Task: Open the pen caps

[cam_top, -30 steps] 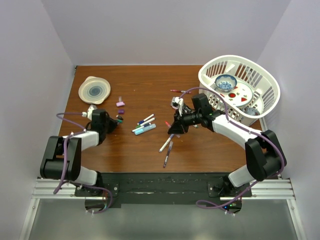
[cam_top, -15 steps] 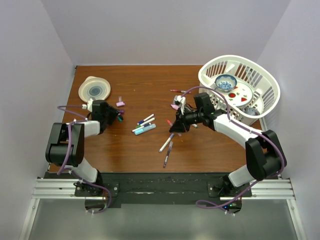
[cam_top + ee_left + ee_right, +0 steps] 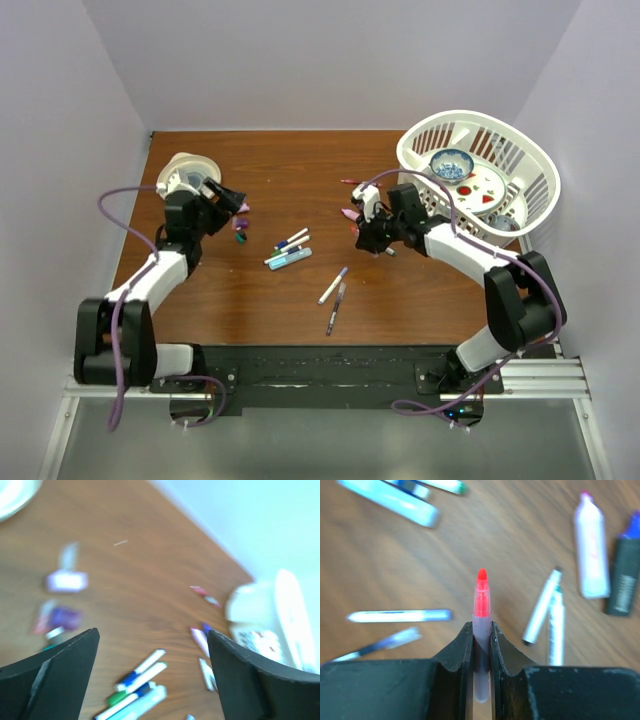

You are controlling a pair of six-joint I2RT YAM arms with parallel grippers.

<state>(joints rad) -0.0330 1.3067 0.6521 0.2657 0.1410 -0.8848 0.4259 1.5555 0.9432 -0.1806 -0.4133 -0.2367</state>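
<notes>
The right gripper (image 3: 481, 630) is pressed together on one red-tipped pen (image 3: 481, 597). It pinches the barrel between both fingers, and the bare tip points away from the wrist, above the table (image 3: 485, 535).

Nine more pens lie loose around it in the right wrist view:
- one teal highlighter (image 3: 395, 500) with two slim pens just beside it at the top left
- two slim pens (image 3: 397, 615) at the left, well apart from the fingers
- two slim white pens (image 3: 542, 607) lying side by side at the right
- one pink-tipped highlighter (image 3: 591, 550) and one black highlighter (image 3: 624, 575) next to each other at the far right

The left gripper (image 3: 225, 197) is spread wide with nothing between its fingers, raised over the left part of the table. From above, three small caps can be made out near it. There is one lilac cap (image 3: 241, 208), one dark purple cap (image 3: 240, 225) and one teal cap (image 3: 240, 238), all lying on the wood. The left wrist view is blurred, but it shows the lilac and dark purple ones clear of both fingers.

From above, four pens cluster at mid-table (image 3: 290, 250) and two more (image 3: 334, 295) lie nearer the arm bases. At the far right stands one white basket (image 3: 404, 155) holding one bowl (image 3: 452, 163) and one plate (image 3: 482, 185). One pale round dish (image 3: 172, 165) sits at the far left, partly hidden by the left arm.
</notes>
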